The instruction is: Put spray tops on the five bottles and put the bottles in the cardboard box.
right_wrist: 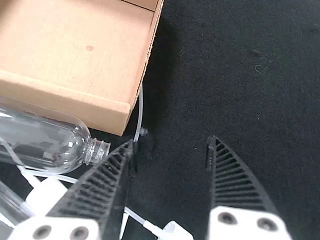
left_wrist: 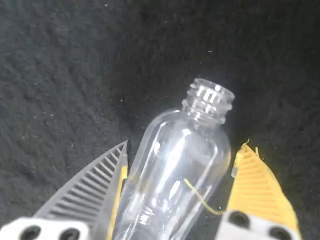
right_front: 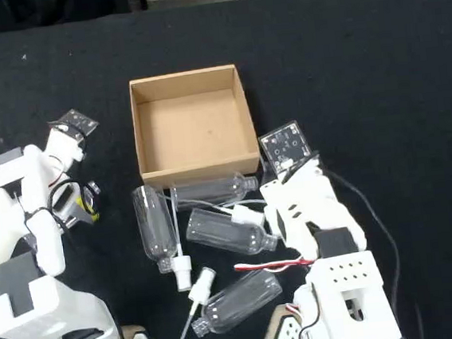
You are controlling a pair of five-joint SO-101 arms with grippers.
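A clear bottle (left_wrist: 182,150) with a bare threaded neck sits between the fingers of my left gripper (left_wrist: 180,192), which is shut on it. In the high view that gripper (right_front: 79,202) is left of the cardboard box (right_front: 194,124). My right gripper (right_wrist: 171,145) stands open over the black cloth just off the box's (right_wrist: 75,55) near corner, with nothing between its fingers. A second uncapped bottle (right_wrist: 42,136) lies along the box front, neck by one fingertip. A white spray top (right_wrist: 47,195) with its thin tube lies beside it.
Several uncapped bottles lie in front of the box: one along it (right_front: 212,191), one lengthwise (right_front: 153,224), one slanted (right_front: 226,232), one nearest (right_front: 240,299). Loose spray tops (right_front: 181,271) (right_front: 202,283) (right_front: 247,213) lie among them. Black cloth stretches to the right and behind.
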